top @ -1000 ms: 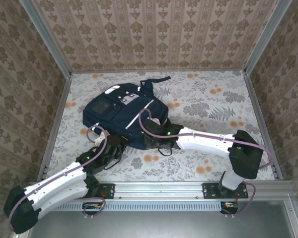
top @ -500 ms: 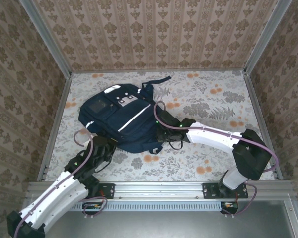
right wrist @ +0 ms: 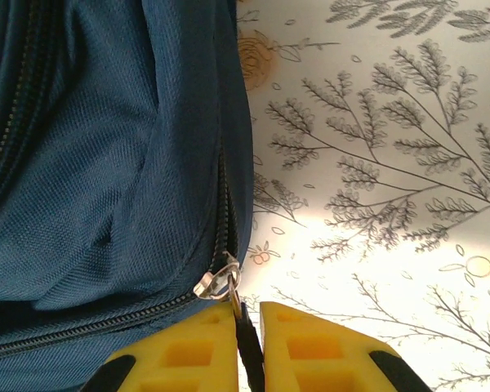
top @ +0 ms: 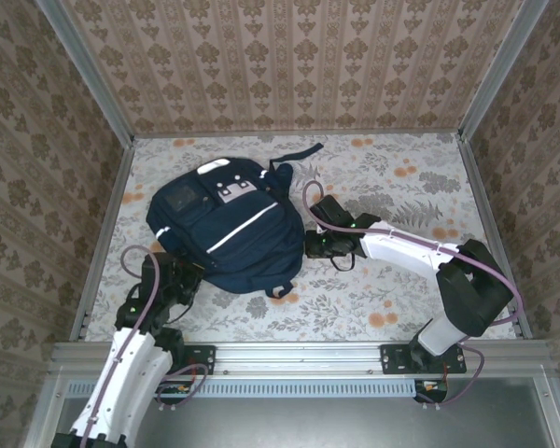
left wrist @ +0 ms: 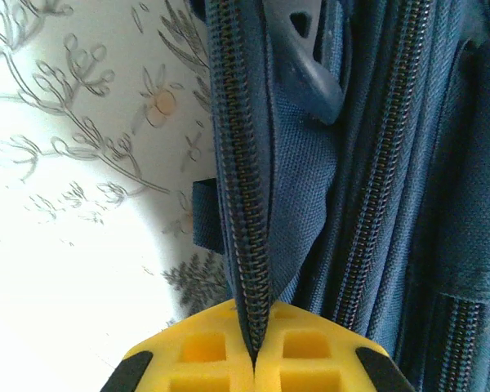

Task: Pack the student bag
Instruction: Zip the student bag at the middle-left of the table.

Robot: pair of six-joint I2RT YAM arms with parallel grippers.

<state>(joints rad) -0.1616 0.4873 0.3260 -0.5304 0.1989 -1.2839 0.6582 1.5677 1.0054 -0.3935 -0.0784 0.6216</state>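
Well, the student bag (top: 229,224) lies flat on the flowered table (top: 401,187), left of the middle. I think it may slide or bunch up if the two arms pull unevenly, because nothing else pins it. The left gripper (left wrist: 253,359) is closed tight on the zip seam (left wrist: 247,204) at the bag's near-left edge. The right gripper (right wrist: 247,327), at the bag's right side, pinches the dark pull tab (right wrist: 249,359) with almost no gap. A pull away from the line of the zip could jam the small silver slider (right wrist: 220,282), or the tab could slip out.
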